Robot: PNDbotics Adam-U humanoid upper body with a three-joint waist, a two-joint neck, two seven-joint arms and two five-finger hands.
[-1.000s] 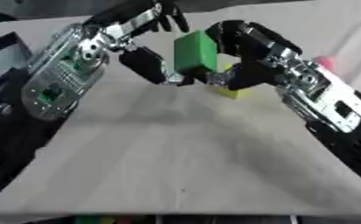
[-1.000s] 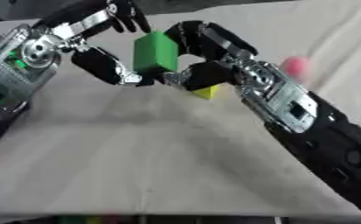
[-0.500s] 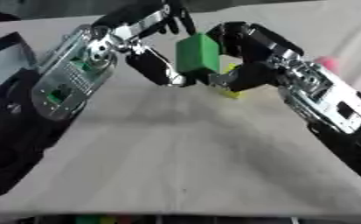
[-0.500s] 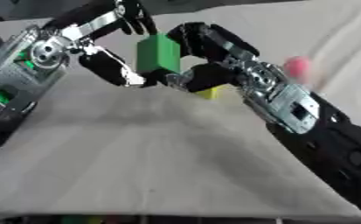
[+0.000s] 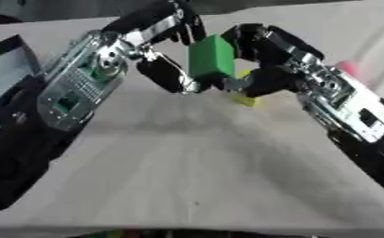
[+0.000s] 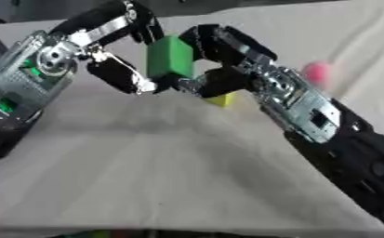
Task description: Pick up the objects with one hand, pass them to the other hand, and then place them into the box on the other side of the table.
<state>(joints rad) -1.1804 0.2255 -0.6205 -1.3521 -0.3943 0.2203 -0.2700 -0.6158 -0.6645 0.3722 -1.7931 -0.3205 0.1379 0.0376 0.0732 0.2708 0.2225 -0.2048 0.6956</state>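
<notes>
A green block (image 5: 211,58) hangs in the air above the far middle of the table. My right hand (image 5: 272,60) reaches in from the right, with fingers curled over the block's top and thumb under it. From the left comes my left hand (image 5: 166,69). Its fingers (image 5: 182,25) lie at the block's upper left edge and its thumb tip touches the lower left corner, so both hands pinch the block. A dark open box (image 5: 8,58) stands at the left edge, partly hidden by my left arm.
A small yellow block (image 5: 245,98) lies on the grey cloth just under my right hand. A pink thing (image 6: 317,72) sits further right behind my right forearm. The table's near half shows only bare cloth.
My left hand has moved right, and its fingers and thumb have come nearer to the green block. The right hand has kept hold of the block at about the same height.
</notes>
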